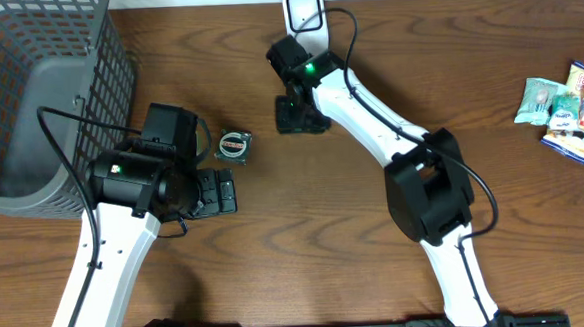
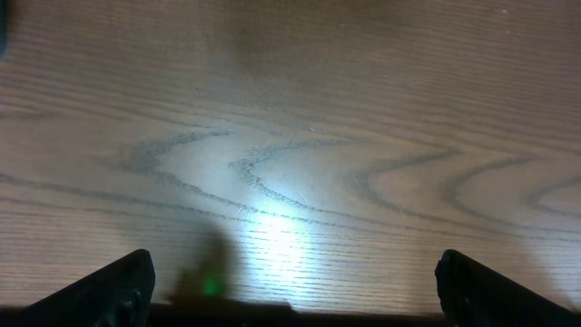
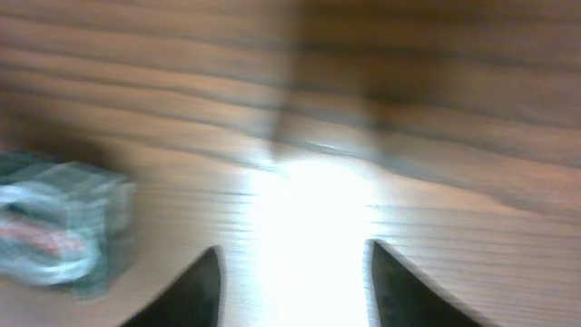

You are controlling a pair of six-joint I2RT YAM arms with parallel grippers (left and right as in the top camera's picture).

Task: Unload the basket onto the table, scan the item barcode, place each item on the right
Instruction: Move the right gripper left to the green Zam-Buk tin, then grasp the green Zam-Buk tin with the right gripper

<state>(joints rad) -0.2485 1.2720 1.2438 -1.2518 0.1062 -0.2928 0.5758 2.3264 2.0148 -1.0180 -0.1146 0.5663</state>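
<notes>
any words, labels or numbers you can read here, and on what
No text can be read in any view.
item: round label, print too small; blurred in the right wrist view.
packets: coloured print, too small.
scanner: no marks show.

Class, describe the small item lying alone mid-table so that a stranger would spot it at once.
From the grey mesh basket at far left, move right past the left arm. There lies a small squarish packet with a round label, alone on the table, unlike the colourful snack packets heaped far right.
</notes>
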